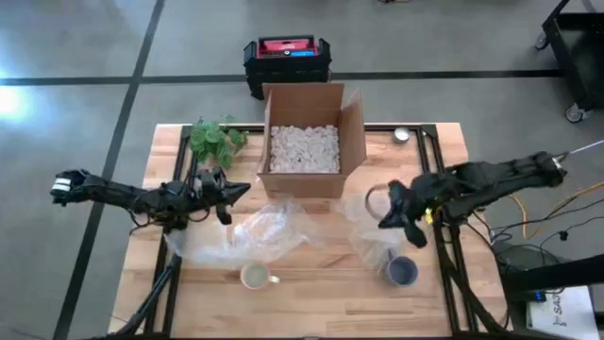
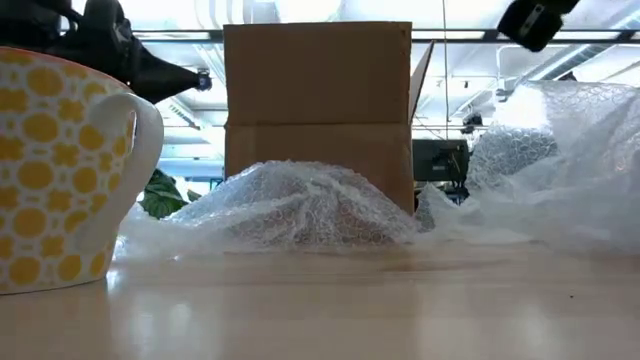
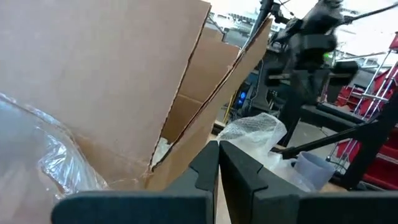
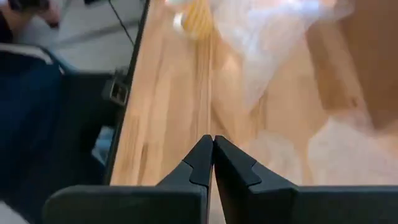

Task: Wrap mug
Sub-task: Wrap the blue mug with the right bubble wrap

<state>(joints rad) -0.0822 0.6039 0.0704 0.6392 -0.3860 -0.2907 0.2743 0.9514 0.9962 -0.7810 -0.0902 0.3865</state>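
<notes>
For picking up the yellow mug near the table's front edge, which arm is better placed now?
Probably the left. In the high view the left gripper is nearer the yellow mug than the right gripper, which hangs closer to the blue-grey cup. Both are shut and empty.

Setting: robotics lab or workshop bay. Polished grey concrete floor [image 1: 75, 132] marked with dark tape lines. Wooden counter [image 1: 321, 293] on a black metal frame, two arms mounted at its sides. Black-and-red tool case [image 1: 287, 57] on the floor behind it; black wheeled cart [image 1: 578, 57] at the far right edge. Loose cables [image 1: 557, 222] trail off the right side. Low view: open ceiling with ducts [image 2: 250, 12] and strip lighting.
</notes>
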